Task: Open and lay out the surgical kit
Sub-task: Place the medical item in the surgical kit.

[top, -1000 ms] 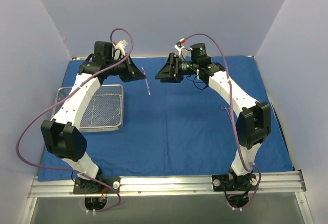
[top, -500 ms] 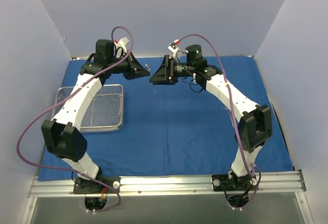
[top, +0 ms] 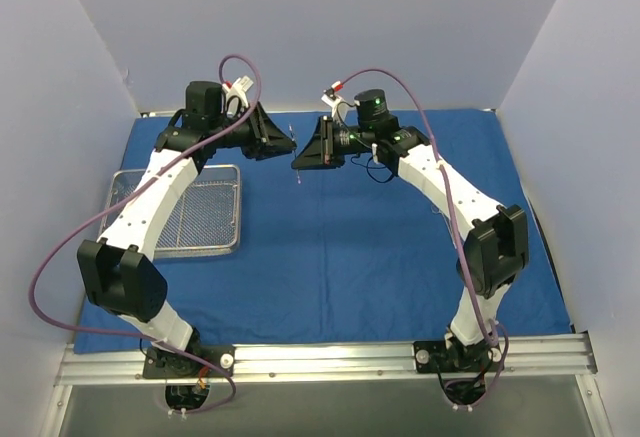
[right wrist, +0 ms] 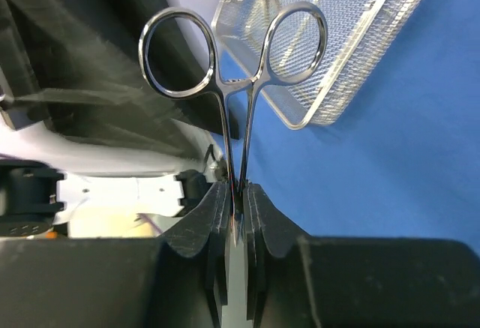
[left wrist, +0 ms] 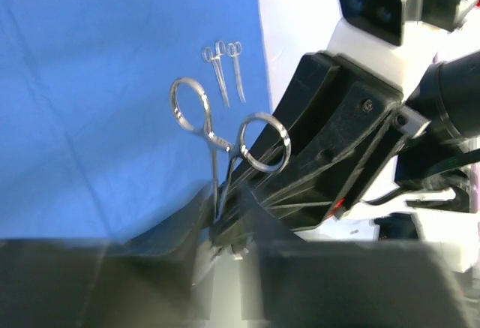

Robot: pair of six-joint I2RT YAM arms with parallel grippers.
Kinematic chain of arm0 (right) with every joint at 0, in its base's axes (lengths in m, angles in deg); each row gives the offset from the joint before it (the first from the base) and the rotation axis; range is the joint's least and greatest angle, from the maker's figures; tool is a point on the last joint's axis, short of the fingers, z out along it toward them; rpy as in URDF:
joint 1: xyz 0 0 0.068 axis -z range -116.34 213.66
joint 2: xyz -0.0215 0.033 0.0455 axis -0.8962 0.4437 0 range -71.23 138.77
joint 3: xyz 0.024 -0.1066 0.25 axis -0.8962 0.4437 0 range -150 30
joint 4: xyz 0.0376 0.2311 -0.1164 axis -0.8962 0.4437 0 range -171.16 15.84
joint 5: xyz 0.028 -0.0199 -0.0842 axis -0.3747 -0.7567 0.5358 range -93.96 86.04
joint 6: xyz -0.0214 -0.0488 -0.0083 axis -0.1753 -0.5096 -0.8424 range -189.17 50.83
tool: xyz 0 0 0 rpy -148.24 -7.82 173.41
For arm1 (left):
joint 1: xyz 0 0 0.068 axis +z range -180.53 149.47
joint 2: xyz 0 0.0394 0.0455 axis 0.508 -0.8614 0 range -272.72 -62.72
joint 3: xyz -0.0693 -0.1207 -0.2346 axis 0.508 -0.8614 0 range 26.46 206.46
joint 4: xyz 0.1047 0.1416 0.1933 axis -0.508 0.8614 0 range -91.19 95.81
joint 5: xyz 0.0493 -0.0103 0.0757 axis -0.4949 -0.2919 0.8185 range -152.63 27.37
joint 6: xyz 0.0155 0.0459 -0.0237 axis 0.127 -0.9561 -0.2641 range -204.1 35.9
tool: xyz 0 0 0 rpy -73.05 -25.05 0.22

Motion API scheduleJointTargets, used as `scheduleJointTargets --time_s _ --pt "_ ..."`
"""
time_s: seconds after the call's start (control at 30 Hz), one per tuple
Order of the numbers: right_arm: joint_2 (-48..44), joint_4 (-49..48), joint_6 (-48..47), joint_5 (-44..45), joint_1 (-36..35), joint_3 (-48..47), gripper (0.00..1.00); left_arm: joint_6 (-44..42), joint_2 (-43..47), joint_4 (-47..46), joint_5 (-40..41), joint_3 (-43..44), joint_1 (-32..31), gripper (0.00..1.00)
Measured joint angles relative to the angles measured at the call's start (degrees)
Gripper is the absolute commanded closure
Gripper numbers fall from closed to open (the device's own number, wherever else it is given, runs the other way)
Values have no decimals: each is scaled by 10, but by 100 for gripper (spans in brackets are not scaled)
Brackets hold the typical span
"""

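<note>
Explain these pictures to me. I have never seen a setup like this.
These are two robot arms bolted to a table edge, each ending in a two-finger gripper. One picture looks down from above; the other two come from a camera on each wrist. A blue cloth covers the table, with a wire tray on its left side. The right gripper is shut on a steel scissor-like tool, finger rings pointing away from its camera. The left gripper sits right at the same tool; whether it grips is unclear. On the cloth lie two more such tools.
</note>
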Motion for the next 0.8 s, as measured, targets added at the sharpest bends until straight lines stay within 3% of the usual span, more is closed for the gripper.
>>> scheduleJointTargets --time_s 0.1,0.33,0.47,0.63,0.8 --pt "2 32 -20 25 0 -17 100 -14 2 11 3 1 1 33" --pt "25 139 -64 117 36 -49 100 -114 30 98 75 0 29 28" --pt "36 231 -131 243 75 -56 100 -200 48 164 163 -1 48 30" --pt "9 288 -210 423 101 52 100 -274 67 180 229 -71 108 32" --pt "-26 323 -251 530 111 183 100 -288 66 186 252 -132 199 34"
